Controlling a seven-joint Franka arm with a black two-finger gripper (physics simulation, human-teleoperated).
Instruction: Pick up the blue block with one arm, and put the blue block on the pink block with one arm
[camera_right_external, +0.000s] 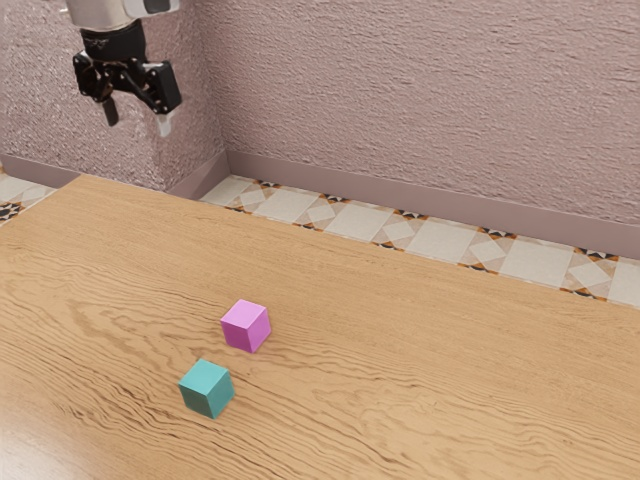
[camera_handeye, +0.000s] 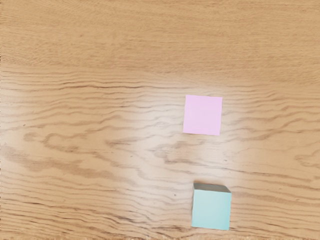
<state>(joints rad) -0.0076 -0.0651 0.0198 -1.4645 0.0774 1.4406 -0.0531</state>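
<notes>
The black two-finger gripper (camera_right_external: 138, 116) sits in the upper left of the exterior view, high above the table and in front of the wall corner. Its two fingers point down and stand apart with nothing between them, so the gripper is open and holds no object. One fingertip (camera_right_external: 165, 124) is pale and the other is dark. The arm above the gripper is cut off by the upper edge of the exterior view, which leaves the hand and part of the grey wrist housing (camera_right_external: 110, 10) visible. The light-brown wood-grain table (camera_right_external: 420, 360) occupies the lower part of the exterior view and is cut off at that view's left, right and lower edges. The teal-blue cubic block (camera_right_external: 207, 388) rests flat on the table, lower left of centre in the exterior view and well apart from the gripper. The pink cubic block (camera_right_external: 246, 326) rests on the table near it, toward its upper right in that view. The two do not touch, and a strip of bare wood lies between them. In the wrist view, the pink cubic block (camera_handeye: 202, 115) presents its top face as a flat square. The teal-blue cubic block (camera_handeye: 211, 206) shows its top face plus a thin darker side face on the edge toward the pink one. Behind the table, the exterior view shows a patterned tile floor (camera_right_external: 440, 240), a mauve baseboard (camera_right_external: 400, 190) and a rough pinkish-grey wall (camera_right_external: 420, 80).
</notes>
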